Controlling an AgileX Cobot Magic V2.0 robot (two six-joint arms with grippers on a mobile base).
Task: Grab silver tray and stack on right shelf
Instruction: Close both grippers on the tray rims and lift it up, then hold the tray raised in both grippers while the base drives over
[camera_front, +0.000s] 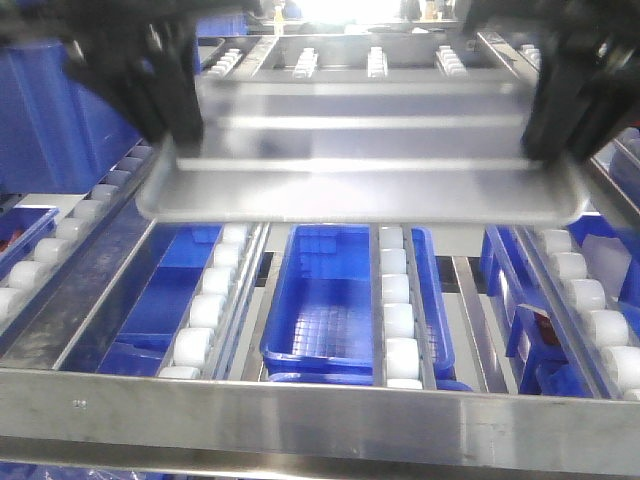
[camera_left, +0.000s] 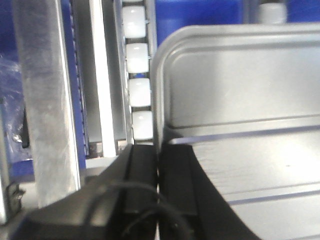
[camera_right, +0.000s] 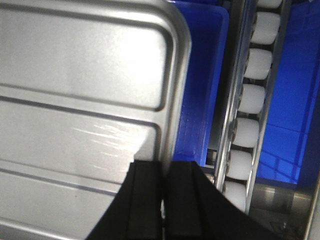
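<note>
Tray (camera_front: 360, 190) rims between both jaws

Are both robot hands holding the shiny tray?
Yes, the left gripper and the right gripper each pinch one end of the silver tray.

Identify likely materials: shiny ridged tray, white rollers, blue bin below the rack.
Shiny rectangular silver tray: metal, probably stainless or aluminium; mirror-like glare, pressed ridges.
Small white cylindrical rollers: likely plastic; smooth, satin, uniform white.
Rectangular blue bin: moulded plastic; saturated colour, gridded floor, slight gloss.
</note>
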